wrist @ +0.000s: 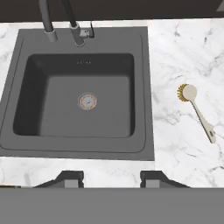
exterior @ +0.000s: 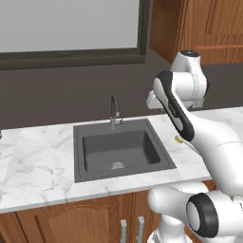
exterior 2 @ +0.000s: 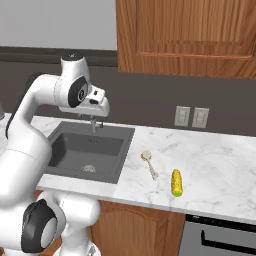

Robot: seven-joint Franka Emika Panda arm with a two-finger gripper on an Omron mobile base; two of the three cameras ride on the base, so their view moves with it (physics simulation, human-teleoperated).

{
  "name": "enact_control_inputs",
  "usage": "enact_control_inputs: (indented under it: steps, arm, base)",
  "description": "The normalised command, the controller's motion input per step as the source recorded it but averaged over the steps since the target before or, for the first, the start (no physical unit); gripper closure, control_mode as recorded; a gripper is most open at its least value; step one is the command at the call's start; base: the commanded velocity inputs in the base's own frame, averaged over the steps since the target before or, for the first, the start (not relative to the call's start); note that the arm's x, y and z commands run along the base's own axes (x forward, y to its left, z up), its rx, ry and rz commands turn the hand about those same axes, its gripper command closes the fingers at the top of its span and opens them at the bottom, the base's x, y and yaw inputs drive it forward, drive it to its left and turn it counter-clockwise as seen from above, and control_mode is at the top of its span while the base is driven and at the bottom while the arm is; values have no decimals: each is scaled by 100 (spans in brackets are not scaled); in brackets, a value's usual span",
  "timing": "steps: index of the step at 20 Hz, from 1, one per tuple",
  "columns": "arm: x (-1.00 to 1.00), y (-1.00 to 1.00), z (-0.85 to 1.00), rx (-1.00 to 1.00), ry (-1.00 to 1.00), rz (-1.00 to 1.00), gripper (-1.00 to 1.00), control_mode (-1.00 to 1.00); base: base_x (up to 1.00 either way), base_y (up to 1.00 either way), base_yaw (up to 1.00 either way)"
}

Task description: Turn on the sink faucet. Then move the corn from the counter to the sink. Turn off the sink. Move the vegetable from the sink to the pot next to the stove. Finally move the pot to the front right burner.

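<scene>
Overhead, fingers (wrist: pixel 111 179) parted and empty above white marble counter (wrist: pixel 183 52), dark sink (wrist: pixel 144 87), brown cabinets (exterior 2: pixel 185 35).

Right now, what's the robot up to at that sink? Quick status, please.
Gripper open, empty, high above the sink. Faucet untouched, no water running. Corn on the counter, right of the dish brush. Nothing blocking.
</scene>
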Motion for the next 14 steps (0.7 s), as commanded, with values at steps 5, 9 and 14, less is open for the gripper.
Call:
enact_control_inputs:
  steps: [5, 9, 14]
  arm:
    - [0, 0, -2, 0, -2, 0, -100, -100]
    - [8, -18, -9, 1, 0, 0, -100, -100]
    - [0, 0, 0, 0, 0, 0, -100, 100]
  base:
    - [0, 0, 0]
    - [0, 0, 0]
    - [5, -41, 0]
